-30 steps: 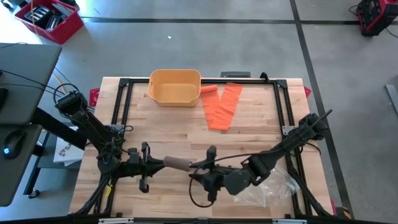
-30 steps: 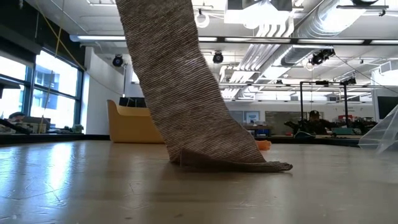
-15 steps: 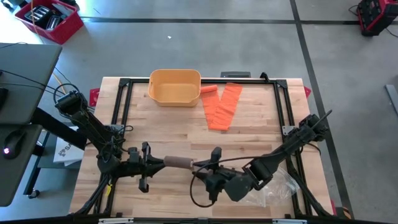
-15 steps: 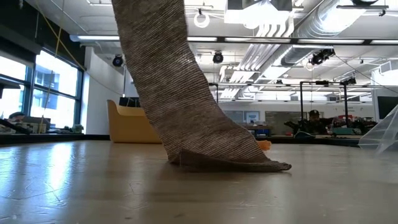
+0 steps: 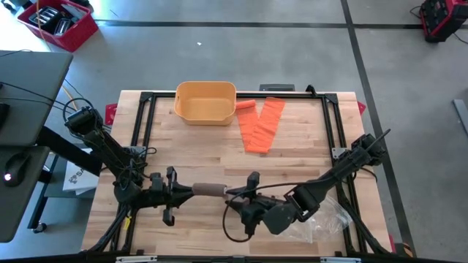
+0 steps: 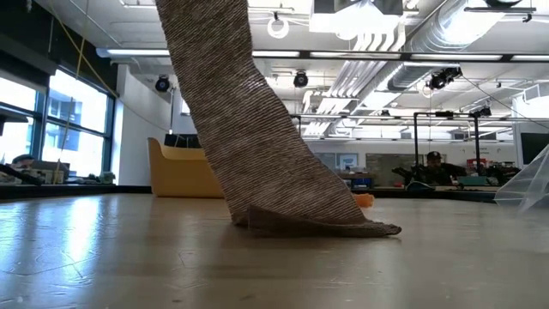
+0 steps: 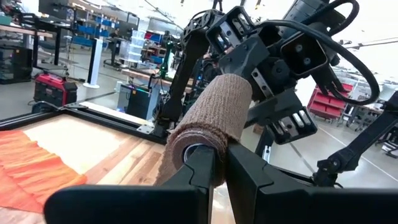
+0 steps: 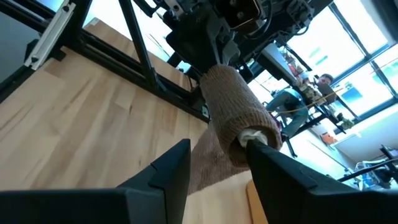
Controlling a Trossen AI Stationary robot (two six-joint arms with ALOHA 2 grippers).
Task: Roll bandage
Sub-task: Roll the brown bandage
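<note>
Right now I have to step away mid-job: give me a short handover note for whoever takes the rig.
Left gripper: shut on one end of the brown bandage roll, held off the table near the front edge.
Right gripper: at the roll's other end, fingers open to either side of it.
Bandage tail: hangs from the roll, its end folded on the table.
Orange bandage lies unrolled at the back, beside the yellow bin.
Done: the brown bandage is mostly wound.
Left: wind in the hanging tail; the orange one is untouched.
</note>
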